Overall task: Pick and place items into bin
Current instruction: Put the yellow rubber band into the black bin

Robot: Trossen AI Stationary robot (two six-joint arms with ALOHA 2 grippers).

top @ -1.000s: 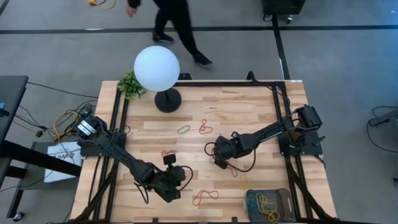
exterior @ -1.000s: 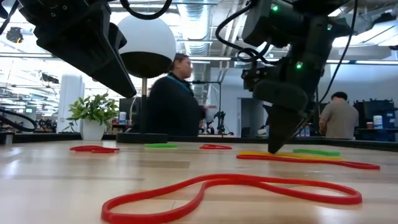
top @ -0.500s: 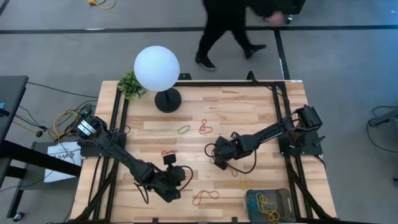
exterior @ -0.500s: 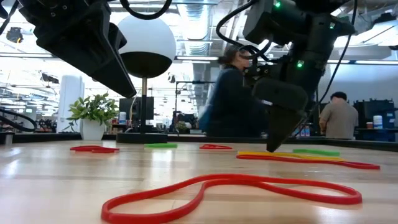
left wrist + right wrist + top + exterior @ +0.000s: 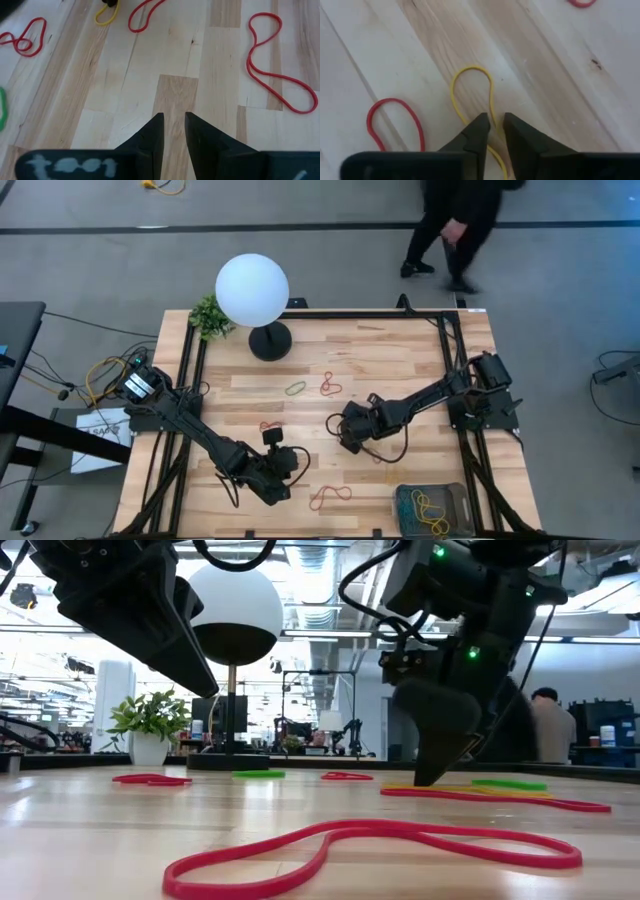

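Right pincer (image 5: pixel 492 124) at centre of high view, tips low over counter (image 5: pixel 400 370), fingers slightly apart straddling yellow band (image 5: pixel 472 92) — we judge it lined up to pinch. Red band (image 5: pixel 395 120) just beside.

Left pincer (image 5: pixel 173 125) lower left, narrow gap, holding nothing, waiting.

Bin (image 5: pixel 405 505) lower right, bands inside.

We count five loose bands on counter in high view.

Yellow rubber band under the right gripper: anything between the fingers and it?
Nothing visible. The right gripper sits low over the thin yellow rubber-band loop on the wooden table, fingers slightly apart, with only a red loop lying beside it.
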